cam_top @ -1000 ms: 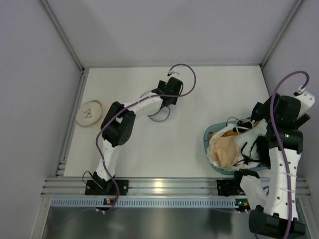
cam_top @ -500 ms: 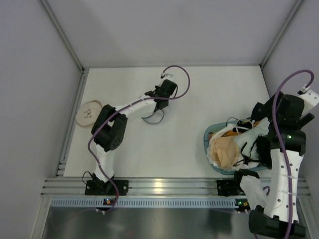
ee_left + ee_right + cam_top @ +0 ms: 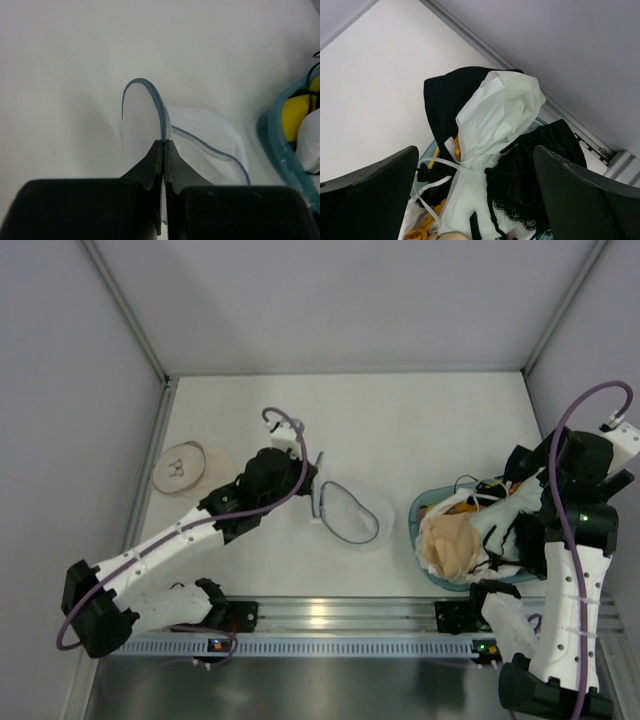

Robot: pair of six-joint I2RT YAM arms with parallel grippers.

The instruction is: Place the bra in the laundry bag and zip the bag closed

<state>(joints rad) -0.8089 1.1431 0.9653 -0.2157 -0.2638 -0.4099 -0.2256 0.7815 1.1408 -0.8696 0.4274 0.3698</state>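
Observation:
The laundry bag (image 3: pixel 352 512), a small round pouch of white mesh with a dark hoop rim, is held up above the table just left of the blue basket (image 3: pixel 416 525). My left gripper (image 3: pixel 312 487) is shut on the bag's rim; in the left wrist view the left gripper (image 3: pixel 164 143) pinches the hoop where it stands up, and the laundry bag's mesh (image 3: pixel 207 140) spreads to the right. Bras are heaped in the basket: a beige one (image 3: pixel 450 545), a white one (image 3: pixel 495 120) and a black lace one (image 3: pixel 540 172). My right gripper (image 3: pixel 477 195) hangs open above that heap, touching nothing.
A flat round tan disc (image 3: pixel 180 468) lies at the table's far left. The basket's rim (image 3: pixel 280 150) is close to the bag's right side. Grey walls close in the table at the back and on both sides, and a metal rail runs along the near edge.
The left gripper shut on the bag's rim, and the left arm drew the bag from the back centre toward the near right, beside the basket. The right arm has hardly moved.

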